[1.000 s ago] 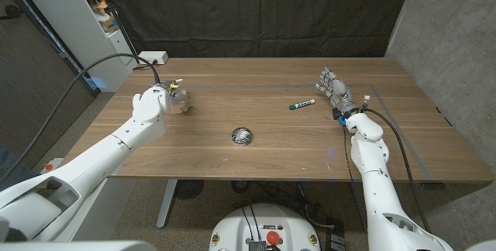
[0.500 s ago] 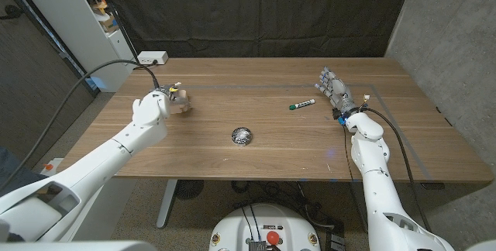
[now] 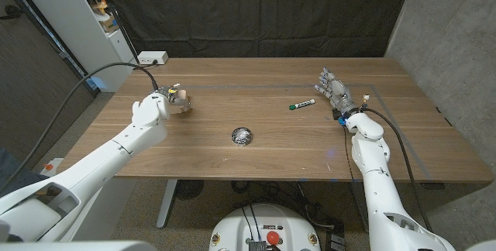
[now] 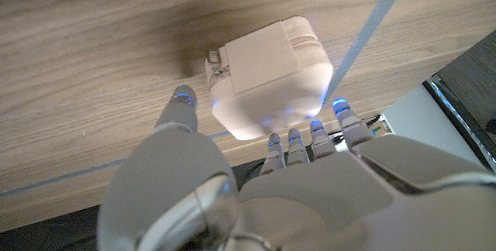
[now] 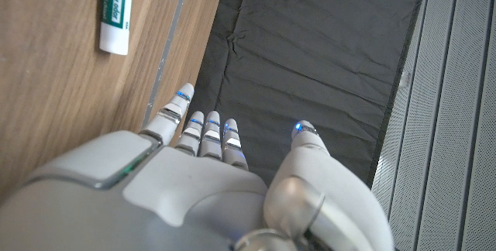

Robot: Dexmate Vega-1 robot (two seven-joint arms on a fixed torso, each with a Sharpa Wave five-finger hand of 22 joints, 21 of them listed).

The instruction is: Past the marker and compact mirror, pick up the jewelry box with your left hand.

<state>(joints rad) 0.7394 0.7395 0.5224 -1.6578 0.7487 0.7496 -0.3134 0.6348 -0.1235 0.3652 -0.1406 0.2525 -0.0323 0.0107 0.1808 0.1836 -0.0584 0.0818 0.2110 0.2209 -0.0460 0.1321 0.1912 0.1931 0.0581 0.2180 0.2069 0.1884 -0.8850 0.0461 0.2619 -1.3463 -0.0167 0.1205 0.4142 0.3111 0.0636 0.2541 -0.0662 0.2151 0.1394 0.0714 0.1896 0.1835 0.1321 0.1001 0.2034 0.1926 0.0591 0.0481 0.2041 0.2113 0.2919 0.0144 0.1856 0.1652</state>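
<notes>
Left hand (image 3: 149,109) of the robot is open around a small white jewelry box (image 3: 181,100) near the left end of the wooden table (image 3: 263,146), thumb on one side and fingers on the other. Seen from the head camera, the box is a pale block poking out past the knuckles, and whether it touches the wood cannot be told from there. The left wrist camera gives the closer account: a square, rounded case (image 4: 267,77) with a zipper seam along its edge and a small pull at one corner, zipped closed so nothing of its contents shows. Fingertips (image 4: 298,139) are near one side of it and the thumb (image 4: 180,108) stands clear of the other, with the wood grain and a pale tape line running behind.

Nearer the table's middle sits a round silver compact mirror (image 3: 242,135), lid down. Farther right lies a white marker (image 3: 302,104) with a green cap, apart from both hands. The right wrist camera catches the marker's (image 5: 118,12) printed green label.

Right hand (image 3: 335,92) stands near the marker at the right side of the table, fingers spread and holding nothing; its wrist camera shows those fingers (image 5: 203,131) reaching toward a black curtain (image 5: 310,57) behind the table.
</notes>
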